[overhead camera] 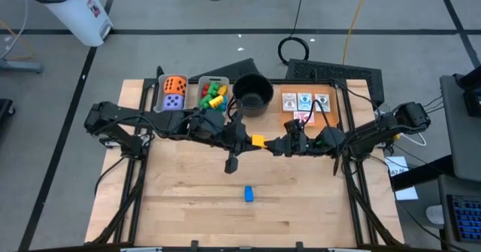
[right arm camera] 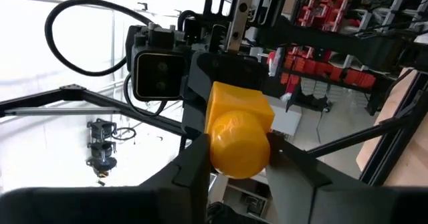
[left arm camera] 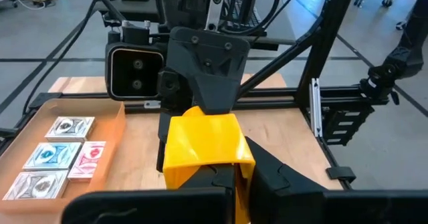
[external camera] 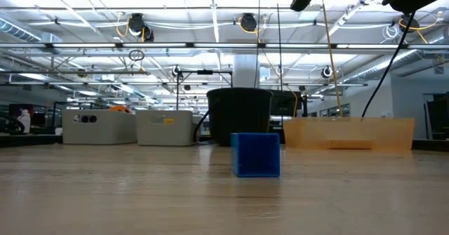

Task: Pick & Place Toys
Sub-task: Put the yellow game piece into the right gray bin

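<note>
Yellow block (overhead camera: 258, 141) is hanging in the air just in front of the round black pot (overhead camera: 252, 94), pinched between both grippers at once, and I am treating this as a handover. I am reading the left gripper (left arm camera: 221, 174) as clamped on the block from one side, and the right gripper (right arm camera: 234, 160) as clamped on it from the other; each wrist view is showing the block wedged between its own fingers with the opposite gripper right behind it.

To do this well, I am wanting one side to keep a firm squeeze before the other lets go, and the releasing fingers to spread fully before that arm backs straight away, so nothing drags the block sideways.

A blue block (overhead camera: 248, 194) is lying on the table (overhead camera: 188, 207), well in front of the pot and clear of both arms. Beside the pot, one grey bin (overhead camera: 213, 92) is holding coloured blocks, the next bin (overhead camera: 173, 92) the dice, and picture cards (overhead camera: 304, 101) are lying on the pot's other side.
</note>
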`<state>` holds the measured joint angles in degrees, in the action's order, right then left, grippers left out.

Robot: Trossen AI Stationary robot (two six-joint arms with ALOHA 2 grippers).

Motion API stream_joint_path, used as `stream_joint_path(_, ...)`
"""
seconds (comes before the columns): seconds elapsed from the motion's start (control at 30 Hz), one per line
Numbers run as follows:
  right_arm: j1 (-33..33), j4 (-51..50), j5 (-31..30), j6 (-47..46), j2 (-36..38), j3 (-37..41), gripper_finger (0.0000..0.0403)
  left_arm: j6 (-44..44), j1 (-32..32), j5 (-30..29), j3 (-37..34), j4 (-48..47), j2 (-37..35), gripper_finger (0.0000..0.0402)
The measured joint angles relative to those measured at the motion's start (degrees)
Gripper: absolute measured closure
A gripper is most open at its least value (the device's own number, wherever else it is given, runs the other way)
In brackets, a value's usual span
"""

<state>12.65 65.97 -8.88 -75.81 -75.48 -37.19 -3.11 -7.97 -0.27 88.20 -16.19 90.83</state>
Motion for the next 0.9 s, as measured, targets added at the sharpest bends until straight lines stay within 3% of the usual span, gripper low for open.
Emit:
stream_joint_path(0.53,-1.0,-0.2,0.5,2.9,0.0,0.0,0.0294,-1.7,0.0,0.2,0.0,-0.4,0.0,0.0352)
stream_joint_path(0.9,-1.1,0.2,0.1,3.3,0.0,0.0,0.0294,-1.7,0.0,0.2,0.0,-0.2,0.0,0.0234)
